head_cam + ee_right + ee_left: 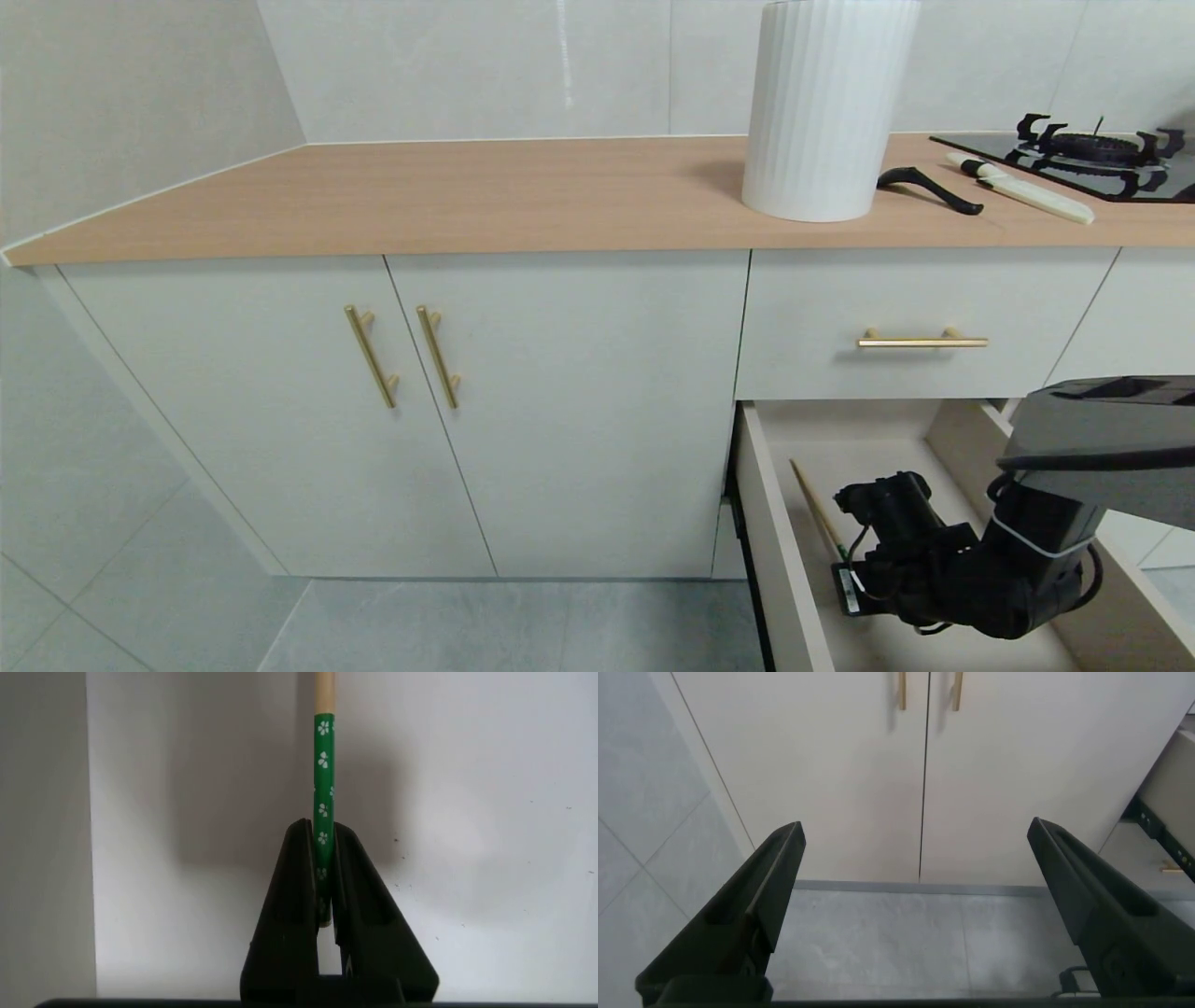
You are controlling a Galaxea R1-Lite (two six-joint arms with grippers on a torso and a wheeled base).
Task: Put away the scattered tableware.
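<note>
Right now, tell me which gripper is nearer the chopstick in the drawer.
Right. The right gripper is shut on the chopstick inside the open drawer; the left gripper hangs open facing the cabinet doors.

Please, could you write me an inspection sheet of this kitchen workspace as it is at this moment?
Surface: wooden countertop, with items toward the stove end.
Job's things: chopstick with a green flowered end, inside the open drawer near its left wall; white knife and black-handled tool lie on the countertop.
Clutter: white ribbed container stands upright on the countertop.
Hands: right hand is shut on the chopstick in the drawer; left hand is open and empty, facing the closed cabinet doors.
Cables: black cable loops at the right wrist.
Surroundings: gas stove at the far right; grey tiled floor.
</note>
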